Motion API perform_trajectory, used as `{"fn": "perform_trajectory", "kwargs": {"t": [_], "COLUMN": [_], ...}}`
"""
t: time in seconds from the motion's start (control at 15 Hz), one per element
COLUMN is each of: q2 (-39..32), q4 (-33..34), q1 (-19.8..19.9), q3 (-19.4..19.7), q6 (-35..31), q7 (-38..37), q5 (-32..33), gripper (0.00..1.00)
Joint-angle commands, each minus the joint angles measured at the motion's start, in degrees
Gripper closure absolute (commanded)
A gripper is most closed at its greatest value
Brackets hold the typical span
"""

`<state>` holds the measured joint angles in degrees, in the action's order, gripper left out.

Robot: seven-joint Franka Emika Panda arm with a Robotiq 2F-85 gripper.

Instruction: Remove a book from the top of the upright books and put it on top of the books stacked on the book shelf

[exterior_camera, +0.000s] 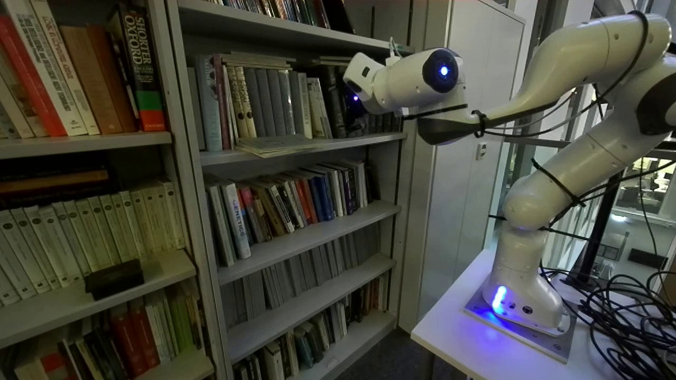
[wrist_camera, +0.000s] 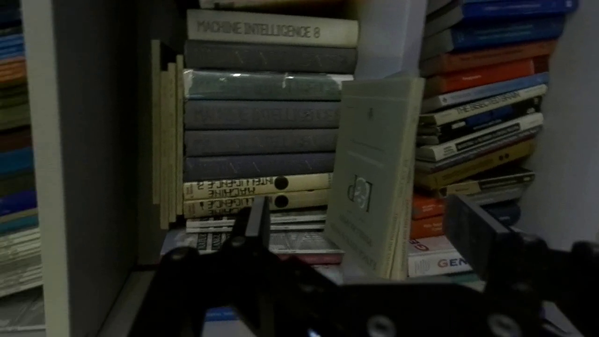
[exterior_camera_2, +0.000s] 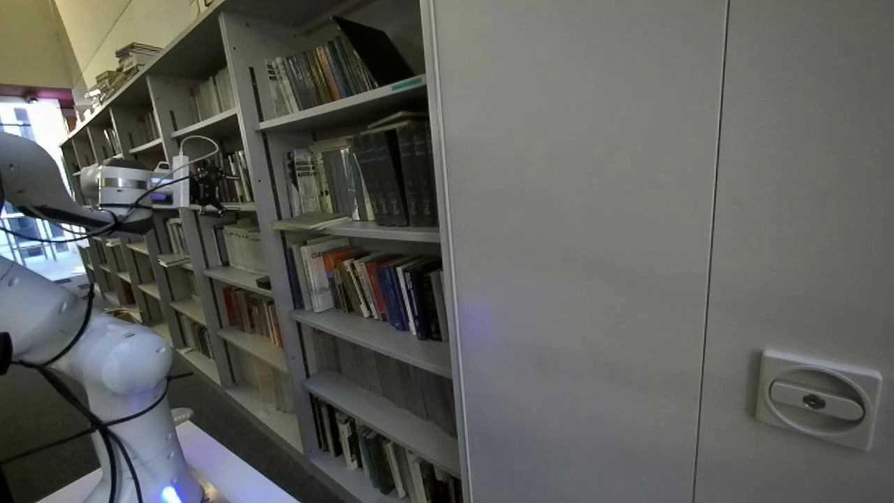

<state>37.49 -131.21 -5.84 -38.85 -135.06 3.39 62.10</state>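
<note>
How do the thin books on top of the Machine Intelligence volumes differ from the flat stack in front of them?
The top books lie across the Machine Intelligence volumes; the front stack lies on the shelf board. In the wrist view, the top books show narrow edges, the front stack a printed cover. The front stack juts past the board's edge; the top books sit further back. Both are pale and lie flat.

Dim, greyish light around a tall pale cabinet (exterior_camera_2: 580,251)
A white table (exterior_camera: 449,327) stands over dark floor (exterior_camera: 367,361); in an exterior view, a bright window (exterior_camera_2: 56,122) glows at the far end beneath a yellowish wall (exterior_camera_2: 31,45)
</note>
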Motion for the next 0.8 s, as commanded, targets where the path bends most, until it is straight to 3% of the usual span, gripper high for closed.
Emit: {"fn": "perform_trajectory", "kwargs": {"t": [0.0, 0.07, 0.53, 0.73], "q2": [-8.0, -6.0, -8.3, -9.9], "q4": [7.7, 3.8, 4.2, 4.0], "q1": [-0.2, -4.6, -8.3, -9.2], "q3": [1.2, 3.2, 5.2, 5.2], "q6": [0.0, 3.0, 4.5, 5.0], "q7": [1.5, -0.9, -0.9, -2.6], "q5": [14.9, 11.3, 12.1, 15.8], "gripper": [0.0, 0.0, 0.0, 0.0]}}
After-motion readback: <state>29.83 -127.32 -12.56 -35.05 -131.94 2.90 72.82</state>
